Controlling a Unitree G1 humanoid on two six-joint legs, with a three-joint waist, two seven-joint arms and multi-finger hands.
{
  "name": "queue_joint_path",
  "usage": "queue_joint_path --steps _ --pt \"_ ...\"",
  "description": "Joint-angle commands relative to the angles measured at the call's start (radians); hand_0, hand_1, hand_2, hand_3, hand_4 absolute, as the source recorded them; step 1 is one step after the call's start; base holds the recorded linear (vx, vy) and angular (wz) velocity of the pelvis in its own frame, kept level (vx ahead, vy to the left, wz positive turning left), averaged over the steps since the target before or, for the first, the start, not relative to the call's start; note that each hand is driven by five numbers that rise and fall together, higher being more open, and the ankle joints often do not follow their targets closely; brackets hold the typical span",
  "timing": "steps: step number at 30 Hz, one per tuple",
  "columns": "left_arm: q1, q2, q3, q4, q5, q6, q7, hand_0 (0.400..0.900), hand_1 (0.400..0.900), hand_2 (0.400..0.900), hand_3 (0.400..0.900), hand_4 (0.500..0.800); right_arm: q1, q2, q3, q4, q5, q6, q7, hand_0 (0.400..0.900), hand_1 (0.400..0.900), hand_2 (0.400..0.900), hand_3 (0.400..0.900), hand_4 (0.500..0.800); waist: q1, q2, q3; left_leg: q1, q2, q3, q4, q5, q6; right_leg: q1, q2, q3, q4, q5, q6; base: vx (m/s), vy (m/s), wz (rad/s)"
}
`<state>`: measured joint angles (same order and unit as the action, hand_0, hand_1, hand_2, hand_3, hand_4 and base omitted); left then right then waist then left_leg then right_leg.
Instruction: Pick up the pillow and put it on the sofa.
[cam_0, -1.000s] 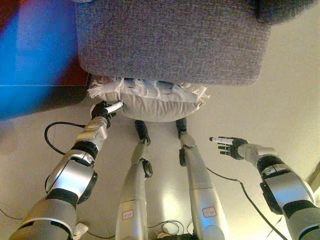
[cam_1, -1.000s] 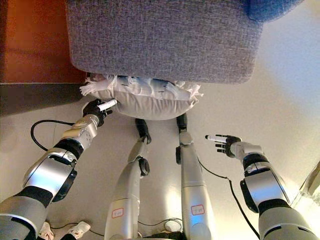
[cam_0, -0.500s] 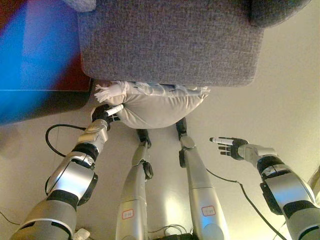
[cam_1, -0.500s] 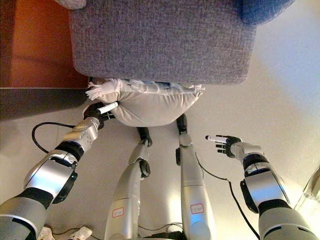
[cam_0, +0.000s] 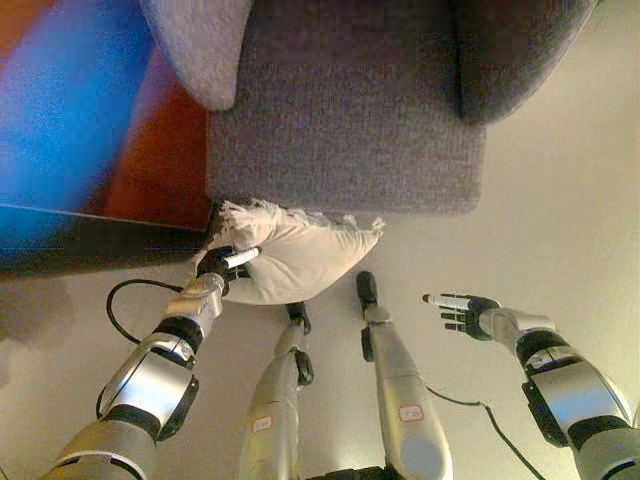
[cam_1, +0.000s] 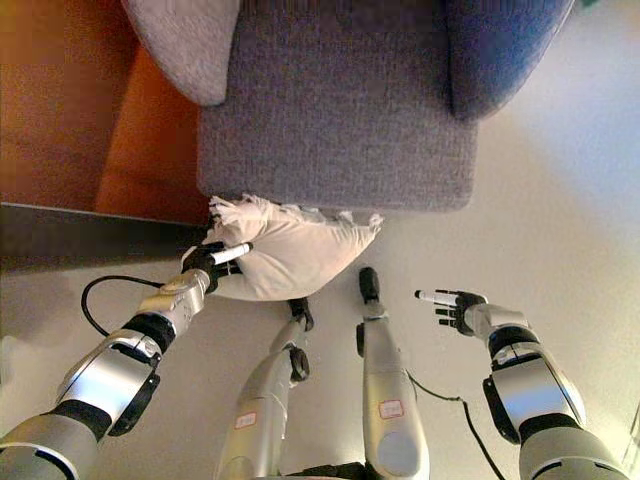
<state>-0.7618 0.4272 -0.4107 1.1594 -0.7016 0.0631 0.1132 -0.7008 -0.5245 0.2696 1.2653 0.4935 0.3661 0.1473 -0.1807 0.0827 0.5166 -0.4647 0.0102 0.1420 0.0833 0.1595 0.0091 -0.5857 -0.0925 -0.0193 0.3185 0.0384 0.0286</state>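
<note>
So far the robot has a hold on the pillow but has not yet placed it. At the left, the left hand (cam_0: 222, 263) has its fingers (cam_0: 241, 258) curled on the pillow's (cam_0: 290, 258) left end, just below the white fringe (cam_0: 245, 214) along its far edge. The cream pillow hangs in front of the sofa's (cam_0: 345, 140) front face, below the level of the seat cushion, with its far edge close against the grey fabric; whether it touches the floor (cam_0: 560, 200) cannot be told. To the right, well apart from the pillow, the right hand (cam_0: 462, 308) hovers over the floor with fingers straight and spread, holding nothing. Left to do, by this showing: raise the pillow above the seat edge, carry it farther in and let go.
</note>
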Motion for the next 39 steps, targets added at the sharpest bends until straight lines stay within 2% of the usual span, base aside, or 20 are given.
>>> queue_joint_path --steps 1,8,14,20,24,29,30,31,33,34,36,39 --pt "0.029 0.036 0.019 -0.033 0.079 -0.063 -0.039 0.400 0.400 0.400 0.400 0.500 0.077 -0.027 -0.001 0.039 -0.060 0.014 0.016 0.900 0.900 0.900 0.900 0.800 0.043 -0.015 -0.077 0.047 -0.046 -0.003 0.153 -0.184 -0.086 0.127 -0.003 -0.017 -0.088 -0.062 0.034 0.05 -0.020 0.04" --pt "0.131 0.022 0.014 -0.041 0.154 -0.108 -0.084 0.400 0.400 0.400 0.400 0.500 0.189 0.016 -0.041 0.034 -0.068 -0.008 0.006 0.900 0.900 0.900 0.900 0.800 0.064 -0.031 -0.171 0.244 -0.063 -0.029 0.025 -0.192 -0.072 0.316 -0.023 -0.042 -0.185 -0.049 0.068 0.06 -0.054 0.04" --pt "0.257 0.011 0.016 -0.076 0.246 -0.160 -0.104 0.400 0.400 0.400 0.400 0.500 0.341 0.039 -0.098 0.045 -0.107 -0.039 0.025 0.900 0.900 0.900 0.900 0.800 0.073 -0.026 -0.276 0.394 -0.067 -0.036 -0.079 -0.187 -0.060 0.463 -0.017 -0.070 -0.280 -0.025 0.079 0.11 -0.055 0.02" --pt "0.313 0.061 0.031 -0.141 0.332 -0.150 -0.130 0.400 0.400 0.400 0.400 0.500 0.455 0.045 -0.135 0.041 -0.133 -0.068 0.064 0.900 0.900 0.900 0.900 0.800 0.082 -0.019 -0.360 0.483 -0.066 -0.041 -0.112 -0.196 -0.047 0.549 -0.002 -0.064 -0.298 -0.034 0.075 0.12 -0.063 0.04" --pt "0.284 0.169 0.042 -0.233 0.390 -0.121 -0.177 0.400 0.400 0.400 0.400 0.500 0.535 0.037 -0.153 0.026 -0.150 -0.095 0.096 0.900 0.900 0.900 0.900 0.800 0.079 -0.010 -0.420 0.549 -0.063 -0.033 -0.123 -0.213 -0.041 0.618 0.004 -0.064 -0.316 -0.042 0.074 0.11 -0.045 0.07" --pt "0.191 0.274 0.035 -0.285 0.463 -0.093 -0.252 0.400 0.400 0.400 0.400 0.500 0.568 0.036 -0.169 0.024 -0.139 -0.127 0.093 0.900 0.900 0.900 0.900 0.800 0.065 0.000 -0.443 0.588 -0.060 -0.025 -0.133 -0.220 -0.042 0.653 0.007 -0.064 -0.328 -0.045 0.078 0.02 -0.023 0.09" --pt "0.176 0.290 0.028 -0.287 0.473 -0.098 -0.260 0.400 0.400 0.400 0.400 0.500 0.571 0.034 -0.171 0.023 -0.134 -0.128 0.093 0.900 0.900 0.900 0.900 0.800 0.063 0.001 -0.444 0.591 -0.060 -0.025 -0.134 -0.220 -0.043 0.656 0.007 -0.063 -0.330 -0.044 0.078 0.02 -0.018 0.06" --pt "0.129 0.341 0.019 -0.293 0.487 -0.103 -0.295 0.400 0.400 0.400 0.400 0.500 0.583 0.030 -0.182 0.025 -0.131 -0.127 0.092 0.900 0.900 0.900 0.900 0.800 0.056 0.007 -0.450 0.602 -0.060 -0.019 -0.137 -0.223 -0.042 0.665 0.008 -0.063 -0.334 -0.044 0.080 0.02 -0.022 0.06" --pt "0.070 0.393 -0.001 -0.300 0.503 -0.109 -0.335 0.400 0.400 0.400 0.400 0.500 0.598 0.022 -0.194 0.032 -0.127 -0.130 0.096 0.900 0.900 0.900 0.900 0.800 0.048 0.014 -0.458 0.611 -0.059 -0.014 -0.142 -0.223 -0.042 0.673 0.009 -0.064 -0.341 -0.042 0.083 0.02 -0.012 0.03" --pt "0.055 0.403 -0.006 -0.303 0.501 -0.102 -0.343 0.400 0.400 0.400 0.400 0.500 0.601 0.023 -0.196 0.034 -0.128 -0.132 0.096 0.900 0.900 0.900 0.900 0.800 0.047 0.015 -0.459 0.612 -0.059 -0.013 -0.142 -0.223 -0.042 0.674 0.009 -0.064 -0.342 -0.042 0.084 0.00 0.000 0.00" --pt "-0.047 0.467 -0.048 -0.311 0.503 -0.078 -0.383 0.400 0.400 0.400 0.400 0.500 0.619 0.019 -0.206 0.048 -0.121 -0.131 0.087 0.900 0.900 0.900 0.900 0.800 0.032 0.027 -0.467 0.616 -0.057 -0.003 -0.142 -0.224 -0.043 0.675 0.012 -0.061 -0.346 -0.040 0.088 0.02 -0.024 -0.06" --pt "-0.147 0.508 -0.096 -0.307 0.505 -0.058 -0.404 0.400 0.400 0.400 0.400 0.500 0.636 0.015 -0.216 0.060 -0.116 -0.134 0.082 0.900 0.900 0.900 0.900 0.800 0.016 0.040 -0.473 0.620 -0.056 0.006 -0.144 -0.224 -0.045 0.676 0.015 -0.055 -0.352 -0.038 0.091 0.02 -0.019 -0.07"
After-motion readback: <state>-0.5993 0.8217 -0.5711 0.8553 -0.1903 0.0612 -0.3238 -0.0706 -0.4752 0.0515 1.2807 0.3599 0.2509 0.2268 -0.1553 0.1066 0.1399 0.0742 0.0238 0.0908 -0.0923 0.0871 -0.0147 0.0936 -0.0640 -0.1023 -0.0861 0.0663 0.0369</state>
